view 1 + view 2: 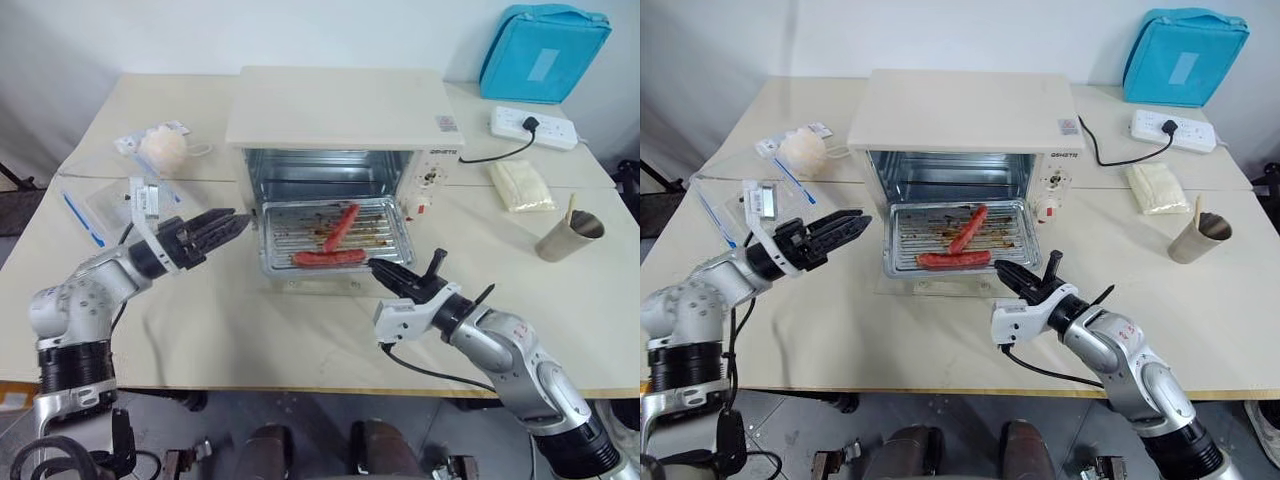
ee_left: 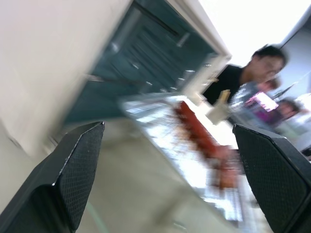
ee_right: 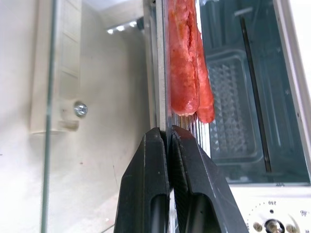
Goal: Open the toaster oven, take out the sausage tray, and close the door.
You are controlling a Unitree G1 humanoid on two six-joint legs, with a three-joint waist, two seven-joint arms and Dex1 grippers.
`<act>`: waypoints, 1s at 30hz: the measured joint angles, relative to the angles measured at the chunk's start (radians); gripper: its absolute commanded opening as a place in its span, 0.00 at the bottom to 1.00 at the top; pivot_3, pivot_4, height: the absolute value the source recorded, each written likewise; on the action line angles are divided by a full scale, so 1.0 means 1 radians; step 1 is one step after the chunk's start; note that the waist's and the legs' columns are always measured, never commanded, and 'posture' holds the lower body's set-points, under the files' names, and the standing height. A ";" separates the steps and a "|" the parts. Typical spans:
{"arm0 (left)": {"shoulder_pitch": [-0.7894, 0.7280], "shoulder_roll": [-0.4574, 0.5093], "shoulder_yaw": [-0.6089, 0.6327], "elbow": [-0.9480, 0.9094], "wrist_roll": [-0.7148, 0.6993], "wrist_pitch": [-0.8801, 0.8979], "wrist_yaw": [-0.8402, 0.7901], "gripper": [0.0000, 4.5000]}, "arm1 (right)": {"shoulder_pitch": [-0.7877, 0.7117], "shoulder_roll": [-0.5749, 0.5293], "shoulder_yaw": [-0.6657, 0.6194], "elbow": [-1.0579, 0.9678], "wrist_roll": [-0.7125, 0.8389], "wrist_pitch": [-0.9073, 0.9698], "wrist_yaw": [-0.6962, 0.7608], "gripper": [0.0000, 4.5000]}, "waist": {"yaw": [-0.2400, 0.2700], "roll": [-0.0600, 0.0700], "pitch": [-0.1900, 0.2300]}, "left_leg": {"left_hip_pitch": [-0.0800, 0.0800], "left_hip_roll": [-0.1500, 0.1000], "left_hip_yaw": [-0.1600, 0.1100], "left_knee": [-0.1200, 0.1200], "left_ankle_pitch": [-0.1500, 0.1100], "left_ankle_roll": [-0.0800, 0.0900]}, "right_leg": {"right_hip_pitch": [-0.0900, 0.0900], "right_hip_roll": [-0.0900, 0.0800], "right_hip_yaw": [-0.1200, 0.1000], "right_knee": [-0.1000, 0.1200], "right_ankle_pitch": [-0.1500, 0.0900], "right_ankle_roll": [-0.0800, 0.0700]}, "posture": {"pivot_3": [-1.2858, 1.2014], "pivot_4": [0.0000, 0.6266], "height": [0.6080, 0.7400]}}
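Centrally, the toaster oven (image 1: 340, 125) stood with its door (image 1: 320, 282) dropped open, and the sausage tray (image 1: 335, 235) jutted halfway out over it. Lower right of centre, the right gripper (image 1: 378, 268) pinched the tray's front rim. At left, the left gripper (image 1: 235, 222) hung with fingers spread, touching nothing.

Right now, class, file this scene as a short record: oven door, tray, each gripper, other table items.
door: folded down flat, toaster oven open
sausage tray: partly out over the door, two red sausages on it
right gripper: shut on the tray's front rim
left gripper: open, beside the oven, holding nothing
other: metal cup, power strip
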 measured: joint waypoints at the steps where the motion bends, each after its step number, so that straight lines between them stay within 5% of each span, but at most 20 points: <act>1: 0.004 -0.005 0.008 -0.017 -0.035 0.049 0.028 1.00 | -0.004 -0.003 0.000 0.001 0.007 -0.015 0.005 0.01 | 0.000 0.000 0.000 | 0.000 0.000 0.000 0.000 0.000 0.000 | 0.000 0.000 0.000 0.000 0.000 0.000 | 0.52 0.24 1.00; 9: -0.007 -0.080 0.018 -0.032 -0.136 0.234 0.221 1.00 | -0.049 -0.048 0.001 0.029 0.052 -0.127 0.025 0.01 | -0.003 0.000 0.000 | 0.000 0.000 0.001 0.000 0.000 0.000 | 0.000 0.001 -0.001 0.000 0.000 0.000 | 0.52 0.24 1.00; 12: -0.012 -0.114 0.038 -0.029 -0.202 0.291 0.271 0.87 | -0.062 -0.050 0.001 0.051 0.058 -0.147 0.030 0.00 | -0.003 0.000 0.000 | 0.001 0.000 0.001 0.000 0.000 -0.001 | 0.000 0.001 -0.001 0.000 0.000 0.000 | 0.52 0.24 1.00; 24: -0.012 -0.148 0.082 0.020 -0.352 0.391 0.473 0.04 | -0.075 -0.050 0.004 0.064 0.074 -0.170 0.054 0.00 | -0.003 0.000 0.000 | 0.001 0.000 0.001 0.000 0.000 -0.001 | 0.000 0.001 -0.001 0.000 0.000 0.000 | 0.52 0.24 1.00; 29: 0.004 -0.153 0.095 0.054 -0.476 0.410 0.556 0.01 | -0.076 -0.051 0.002 0.082 0.086 -0.187 0.057 0.00 | -0.003 0.000 0.000 | 0.001 0.000 0.001 0.000 0.000 -0.001 | 0.000 0.000 -0.001 0.000 0.000 0.000 | 0.52 0.24 1.00; 30: 0.011 -0.154 0.096 0.059 -0.503 0.410 0.576 0.00 | -0.076 -0.051 0.001 0.083 0.101 -0.186 0.065 0.06 | -0.004 0.000 0.000 | 0.001 0.000 0.001 0.000 0.000 -0.001 | 0.000 0.000 -0.001 0.000 0.000 0.000 | 0.52 0.24 1.00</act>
